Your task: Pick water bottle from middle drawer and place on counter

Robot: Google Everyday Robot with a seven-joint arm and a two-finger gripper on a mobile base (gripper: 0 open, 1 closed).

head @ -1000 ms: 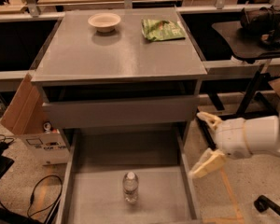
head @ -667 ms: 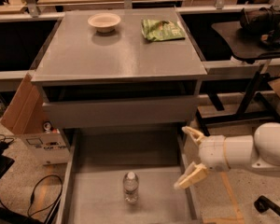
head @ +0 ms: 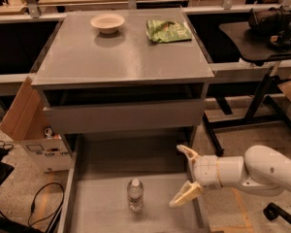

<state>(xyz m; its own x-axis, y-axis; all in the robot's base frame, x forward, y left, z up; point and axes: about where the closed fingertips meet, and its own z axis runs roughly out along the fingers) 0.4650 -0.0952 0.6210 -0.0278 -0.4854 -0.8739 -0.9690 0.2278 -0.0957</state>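
Note:
The water bottle (head: 135, 194), small and clear with a white cap, stands upright on the floor of the middle drawer (head: 106, 164), which is pulled out below the cabinet. My gripper (head: 184, 175) is open, its two cream fingers spread, just right of the bottle over the drawer's right side, at about the bottle's height. It holds nothing. The white arm reaches in from the right. The grey counter (head: 121, 57) is above, at the top of the cabinet.
A cream bowl (head: 107, 22) and a green chip bag (head: 167, 30) lie at the back of the counter. A cardboard box (head: 24, 115) leans at the cabinet's left. A black side table (head: 254, 38) stands at the right. Cables lie on the floor at left.
My gripper has moved left and down, from outside the drawer's right wall to over the drawer, closer to the bottle. The bottle has not moved.

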